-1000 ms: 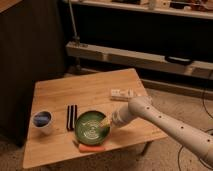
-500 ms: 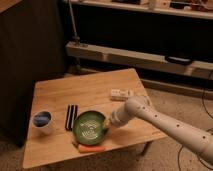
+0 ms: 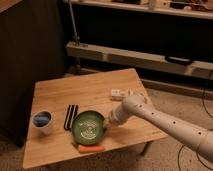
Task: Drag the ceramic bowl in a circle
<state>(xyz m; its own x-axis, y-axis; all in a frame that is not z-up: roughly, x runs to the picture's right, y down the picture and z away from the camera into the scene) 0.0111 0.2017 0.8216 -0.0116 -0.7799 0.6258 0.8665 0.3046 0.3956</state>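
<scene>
Plainly, gripper [image 3: 107, 121] — down at the ceramic bowl [image 3: 87, 128] rim.

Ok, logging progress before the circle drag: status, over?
Gripper at the ceramic bowl rim, arm side. Bowl upright on table. Orange carrot right in front, black utensils beside it: may block the circle.

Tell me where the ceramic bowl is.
In the camera view, the ceramic bowl sits near the table's front edge, between the dark utensils and the gripper at its rim.
</scene>
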